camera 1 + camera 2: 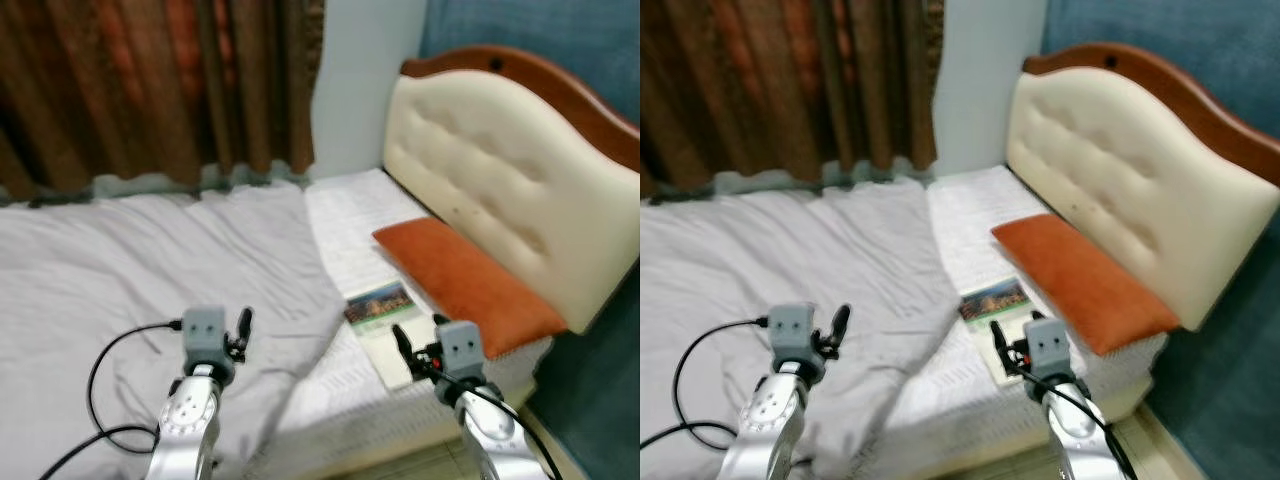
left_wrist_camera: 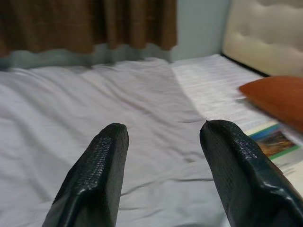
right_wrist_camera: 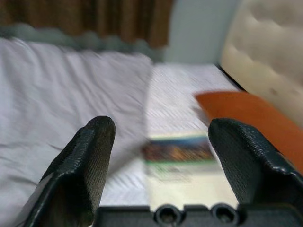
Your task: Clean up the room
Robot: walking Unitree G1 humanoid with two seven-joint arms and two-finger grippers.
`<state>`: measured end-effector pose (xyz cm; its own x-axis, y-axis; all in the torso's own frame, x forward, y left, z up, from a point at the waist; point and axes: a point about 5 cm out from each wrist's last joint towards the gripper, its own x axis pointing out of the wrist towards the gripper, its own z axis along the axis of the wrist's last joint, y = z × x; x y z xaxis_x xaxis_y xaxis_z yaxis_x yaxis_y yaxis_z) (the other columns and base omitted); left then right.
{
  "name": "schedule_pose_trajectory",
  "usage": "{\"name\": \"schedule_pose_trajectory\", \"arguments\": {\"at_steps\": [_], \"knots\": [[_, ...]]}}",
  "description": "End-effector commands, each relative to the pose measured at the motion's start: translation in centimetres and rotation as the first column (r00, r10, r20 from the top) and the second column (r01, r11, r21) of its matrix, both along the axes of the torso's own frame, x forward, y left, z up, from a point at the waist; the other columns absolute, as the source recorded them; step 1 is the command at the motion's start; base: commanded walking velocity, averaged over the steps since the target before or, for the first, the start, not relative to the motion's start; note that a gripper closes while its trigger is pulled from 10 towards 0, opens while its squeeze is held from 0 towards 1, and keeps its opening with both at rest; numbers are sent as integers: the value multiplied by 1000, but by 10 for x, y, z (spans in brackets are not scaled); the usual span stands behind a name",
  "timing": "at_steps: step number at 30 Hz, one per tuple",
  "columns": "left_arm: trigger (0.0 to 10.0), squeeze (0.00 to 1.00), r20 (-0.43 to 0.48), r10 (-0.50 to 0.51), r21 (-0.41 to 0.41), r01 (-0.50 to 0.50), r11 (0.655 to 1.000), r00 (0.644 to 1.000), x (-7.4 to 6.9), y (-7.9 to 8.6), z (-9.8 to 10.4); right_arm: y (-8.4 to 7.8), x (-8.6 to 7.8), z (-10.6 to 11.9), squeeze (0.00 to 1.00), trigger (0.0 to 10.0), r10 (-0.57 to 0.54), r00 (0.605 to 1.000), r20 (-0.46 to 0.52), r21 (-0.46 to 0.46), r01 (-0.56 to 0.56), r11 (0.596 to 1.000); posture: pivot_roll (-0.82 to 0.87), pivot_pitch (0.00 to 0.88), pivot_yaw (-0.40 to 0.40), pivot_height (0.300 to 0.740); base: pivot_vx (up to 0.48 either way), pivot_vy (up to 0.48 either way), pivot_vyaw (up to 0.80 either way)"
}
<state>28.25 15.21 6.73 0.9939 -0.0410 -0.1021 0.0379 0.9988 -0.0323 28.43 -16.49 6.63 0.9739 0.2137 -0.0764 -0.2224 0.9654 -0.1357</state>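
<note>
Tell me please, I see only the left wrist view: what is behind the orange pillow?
Observer: A cream padded headboard with a wooden rim stands behind the pillow.
Operator: Where is the right gripper?
Observer: The right gripper is open, held well above the near edge of the book.
Operator: Is the book on the grey blanket?
Observer: No, it lies on the white mattress, beside the blanket's edge.
</note>
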Motion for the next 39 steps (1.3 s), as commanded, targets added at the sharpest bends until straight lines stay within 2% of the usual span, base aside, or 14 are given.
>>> {"name": "schedule_pose_trajectory", "arguments": {"at_steps": [1,6,13,23,25,27,29,31,34,38,39], "knots": [[10000,0,0,-15,-6,15,1000,1000,1,-8,3,-8,-2,-8,0,10000,-21,999,-33,-19,20,1000,57,0,-15,740,0,480,0],[10000,0,-54,4,21,-3,1000,999,1,-6,-6,-9,0,-7,0,10000,-10,1000,-21,13,11,1000,58,0,-18,740,0,288,0],[10000,0,-49,-6,59,9,998,999,13,-3,0,-5,-1,-8,0,10000,29,999,-22,39,-28,999,53,0,-14,740,0,0,438],[10000,0,-46,-69,64,72,995,997,12,-9,0,-9,0,-8,0,10000,-1,1000,-7,31,1,1000,39,0,3,740,0,0,176],[10000,0,52,-144,126,137,983,988,-12,-8,13,-18,-16,5,0,10000,-73,994,78,105,65,992,34,0,9,740,0,0,0],[10000,0,111,-159,86,150,985,981,-36,0,25,-22,-34,11,0,10000,-101,990,101,152,85,985,33,0,7,740,0,0,0],[10000,0,112,-159,69,152,986,981,-51,7,26,-25,-47,10,0,10000,-114,989,94,169,97,981,33,0,16,740,0,0,0],[10000,0,81,-186,101,178,979,979,-61,8,20,-29,-57,5,0,10000,-126,990,67,166,114,980,36,0,19,740,0,0,0],[10000,0,58,-203,74,198,977,978,-64,7,15,-31,-62,0,0,10000,-131,991,40,155,123,980,33,0,21,740,0,0,0],[10000,0,44,-257,52,254,966,965,-49,-5,13,-28,-56,-5,0,10000,-135,991,9,123,133,983,17,0,29,740,0,0,0],[10000,0,44,-257,52,254,966,965,-49,-5,13,-28,-56,-5,0,10000,-135,991,9,123,133,983,17,0,29,740,0,0,0]]}}
